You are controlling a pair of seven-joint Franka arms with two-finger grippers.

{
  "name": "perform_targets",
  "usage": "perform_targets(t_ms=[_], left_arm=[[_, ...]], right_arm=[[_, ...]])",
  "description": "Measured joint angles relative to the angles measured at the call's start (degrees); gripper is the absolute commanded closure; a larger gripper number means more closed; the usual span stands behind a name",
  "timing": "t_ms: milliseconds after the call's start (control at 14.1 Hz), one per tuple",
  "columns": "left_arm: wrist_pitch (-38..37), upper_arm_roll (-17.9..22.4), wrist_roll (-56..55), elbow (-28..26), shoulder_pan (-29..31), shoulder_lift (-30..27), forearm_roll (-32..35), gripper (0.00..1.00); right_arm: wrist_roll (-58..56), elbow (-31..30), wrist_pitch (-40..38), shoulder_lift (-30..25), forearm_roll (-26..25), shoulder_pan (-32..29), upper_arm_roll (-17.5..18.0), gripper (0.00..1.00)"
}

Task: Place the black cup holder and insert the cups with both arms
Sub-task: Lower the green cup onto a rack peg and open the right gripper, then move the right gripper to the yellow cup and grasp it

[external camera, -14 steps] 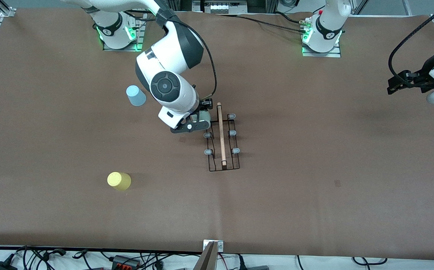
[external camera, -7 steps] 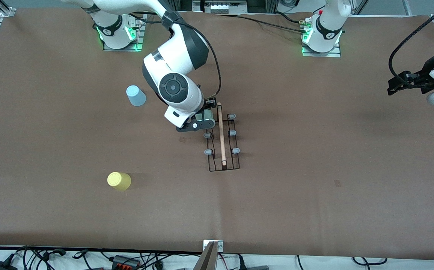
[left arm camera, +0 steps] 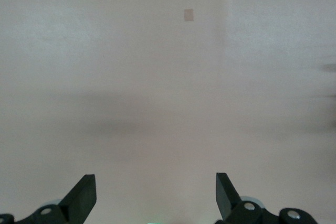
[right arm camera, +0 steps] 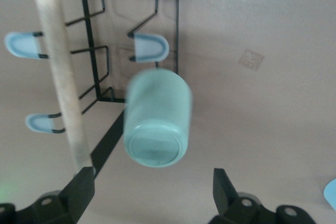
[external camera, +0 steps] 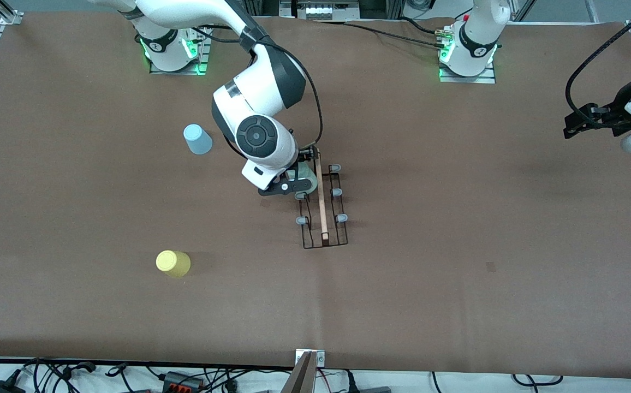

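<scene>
The black cup holder [external camera: 322, 199] stands at the table's middle, its wooden rod [right arm camera: 58, 77] running along the top. A mint cup [external camera: 304, 176] lies tilted on the holder's row of pegs toward the right arm's end, at the end farther from the front camera. In the right wrist view the mint cup [right arm camera: 156, 119] shows its base, beside a pale peg [right arm camera: 149, 47]. My right gripper [right arm camera: 154, 179] hangs open just over it, fingers clear of the cup. The light blue cup [external camera: 197, 139] and yellow cup [external camera: 172, 263] stand upside down toward the right arm's end. My left gripper [external camera: 573, 125] waits open over bare table [left arm camera: 157, 77].
The brown table cover [external camera: 457, 245] runs wide around the holder. A small pale patch [external camera: 490, 266] marks the cover toward the left arm's end. Cables and power strips [external camera: 184, 377] lie along the table edge nearest the front camera.
My right arm lowered the mint cup onto the holder's pegs, and its fingers have opened off the cup. The left arm has not moved.
</scene>
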Motion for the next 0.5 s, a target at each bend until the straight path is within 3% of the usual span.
perform_targets(t_ms=[212, 496], left_arm=[[0.0, 0.0, 0.0, 0.0, 0.1, 0.0, 0.0, 0.0], [0.0, 0.0, 0.0, 0.0, 0.1, 0.0, 0.0, 0.0]], right_arm=[[1.8, 2.6, -0.1, -0.4, 0.0, -0.3, -1.7, 0.0], [2.3, 3.1, 0.2, -0.5, -0.1, -1.7, -12.4, 0.0]])
